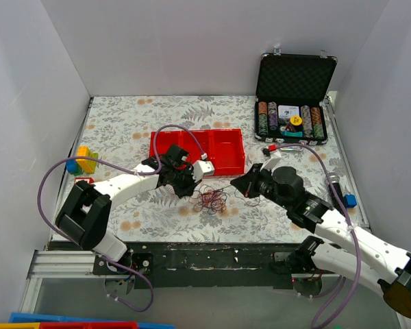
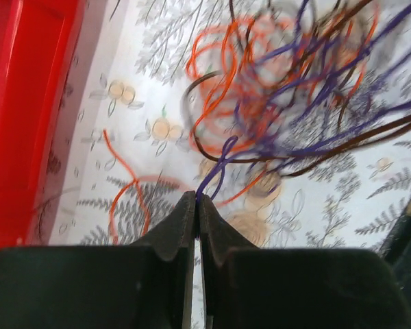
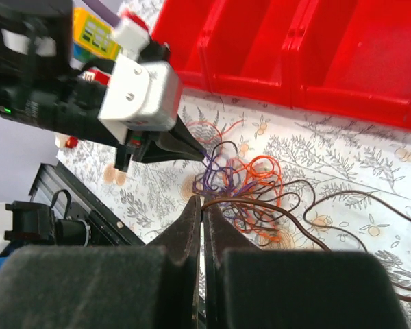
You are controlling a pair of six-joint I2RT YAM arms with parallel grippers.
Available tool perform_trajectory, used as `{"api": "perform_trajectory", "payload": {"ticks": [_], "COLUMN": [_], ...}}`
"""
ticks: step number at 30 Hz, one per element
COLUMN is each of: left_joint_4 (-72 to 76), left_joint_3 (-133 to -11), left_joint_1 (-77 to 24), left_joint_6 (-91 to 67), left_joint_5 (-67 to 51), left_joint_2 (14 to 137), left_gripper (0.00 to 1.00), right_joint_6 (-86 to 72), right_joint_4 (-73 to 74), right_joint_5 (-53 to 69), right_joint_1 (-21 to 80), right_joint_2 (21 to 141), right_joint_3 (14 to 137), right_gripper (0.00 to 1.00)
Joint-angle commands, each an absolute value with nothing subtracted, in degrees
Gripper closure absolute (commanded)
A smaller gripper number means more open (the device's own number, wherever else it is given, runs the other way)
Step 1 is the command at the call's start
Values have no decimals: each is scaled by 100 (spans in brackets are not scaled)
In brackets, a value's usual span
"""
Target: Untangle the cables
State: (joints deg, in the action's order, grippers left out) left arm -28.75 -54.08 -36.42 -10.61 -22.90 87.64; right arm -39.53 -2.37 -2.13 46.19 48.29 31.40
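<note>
The cables (image 1: 210, 199) lie on the table just before the red tray (image 1: 198, 152), between the arms. The left gripper (image 2: 196, 200) is pinched shut on a purple strand (image 2: 218, 164), the right gripper (image 3: 203, 203) on a brown strand (image 3: 246, 199). Step in hand: separating strands. The next move likely calls for a slow pull in opposite directions.

Our left arm (image 1: 123, 184) reaches forward-right and our right arm (image 1: 342, 229) forward-left, tips facing each other, apart. Our left gripper (image 2: 196, 199) and right gripper (image 3: 203, 202) both have fingers pressed together, each pinching a thin strand of the cables (image 1: 210, 199).
</note>
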Motion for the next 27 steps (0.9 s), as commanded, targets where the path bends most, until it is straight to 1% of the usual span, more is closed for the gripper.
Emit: {"api": "perform_trajectory", "payload": {"ticks": [1, 9, 14, 21, 27], "left_joint_4": [-2778, -2830, -2593, -2488, -2400], "left_joint_3": [-5081, -4676, -4194, -3543, -3208], "left_joint_1": [-3393, -3147, -2963, -1821, -1372], "left_joint_6": [-817, -730, -546, -53, 307], "left_joint_5": [-1565, -1319, -520, -361, -255], "left_joint_2": [8254, 7656, 7515, 7094, 6865], "left_gripper": [100, 100, 100, 100, 100], "right_joint_6": [-3648, -3358, -3165, -2717, -2374], "right_joint_4": [254, 729, 1063, 1493, 2047], "right_joint_5": [-782, -1309, -1415, -1889, -2345], "right_joint_1": [4588, 4579, 4579, 4579, 4579], "right_joint_2": [4281, 3876, 3727, 3463, 3384], "right_joint_3": [3770, 4376, 5052, 5800, 6239], "right_gripper": [99, 99, 99, 99, 99]}}
